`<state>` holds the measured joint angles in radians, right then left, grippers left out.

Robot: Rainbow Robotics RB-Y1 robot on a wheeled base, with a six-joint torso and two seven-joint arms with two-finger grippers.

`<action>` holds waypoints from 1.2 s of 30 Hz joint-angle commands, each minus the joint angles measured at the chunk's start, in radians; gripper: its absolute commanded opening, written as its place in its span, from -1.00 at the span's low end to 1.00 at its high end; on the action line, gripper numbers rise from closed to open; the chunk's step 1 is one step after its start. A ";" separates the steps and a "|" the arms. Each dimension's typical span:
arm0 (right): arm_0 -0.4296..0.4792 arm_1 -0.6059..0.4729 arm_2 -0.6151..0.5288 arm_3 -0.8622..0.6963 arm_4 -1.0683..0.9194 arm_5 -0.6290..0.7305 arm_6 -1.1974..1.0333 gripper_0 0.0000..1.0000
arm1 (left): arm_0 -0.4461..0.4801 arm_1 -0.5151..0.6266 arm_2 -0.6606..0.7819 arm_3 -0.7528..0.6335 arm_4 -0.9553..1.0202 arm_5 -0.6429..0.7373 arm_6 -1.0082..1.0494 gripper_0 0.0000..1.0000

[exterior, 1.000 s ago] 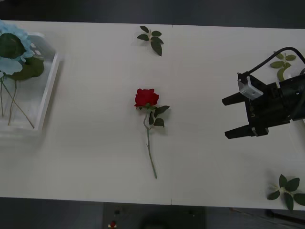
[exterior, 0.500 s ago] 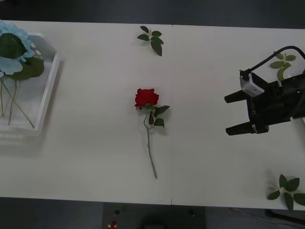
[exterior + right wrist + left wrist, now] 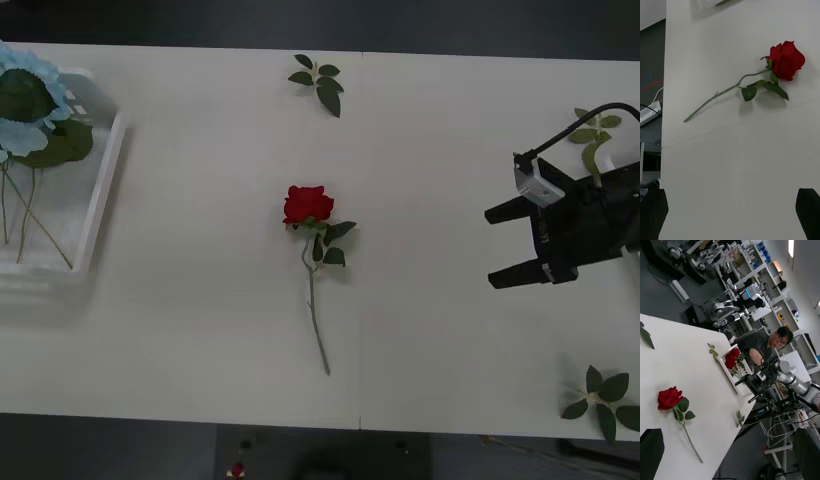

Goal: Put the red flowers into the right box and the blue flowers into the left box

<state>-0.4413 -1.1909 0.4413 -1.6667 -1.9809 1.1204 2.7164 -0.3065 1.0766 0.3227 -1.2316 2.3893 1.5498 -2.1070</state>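
A red rose point(image 3: 307, 205) lies alone mid-table point(image 3: 200, 330); the right end effector point(image 3: 505, 244), fingers spread open and empty, hovers well to its right.

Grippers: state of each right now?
Right gripper: open, empty, at the table's right side.
Left gripper: open, empty, off the table's left side.
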 commanded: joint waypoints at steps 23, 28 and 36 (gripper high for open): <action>-0.025 -0.044 -0.024 0.013 0.014 0.016 -0.011 1.00 | -0.057 -0.061 -0.223 -0.384 -0.572 -0.145 0.780 1.00; -0.025 -0.044 -0.024 0.013 0.014 0.016 -0.011 1.00 | -0.111 -0.096 -0.344 -0.407 -0.693 -0.254 0.794 1.00; -0.025 -0.044 -0.024 0.013 0.014 0.016 -0.011 1.00 | -0.241 -0.147 -0.616 -0.407 -0.880 -0.482 0.927 1.00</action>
<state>-0.4415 -1.1911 0.4412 -1.6484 -1.9643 1.1380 2.7164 -0.4901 0.9509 -0.2677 -1.6073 1.5529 1.1036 -1.2470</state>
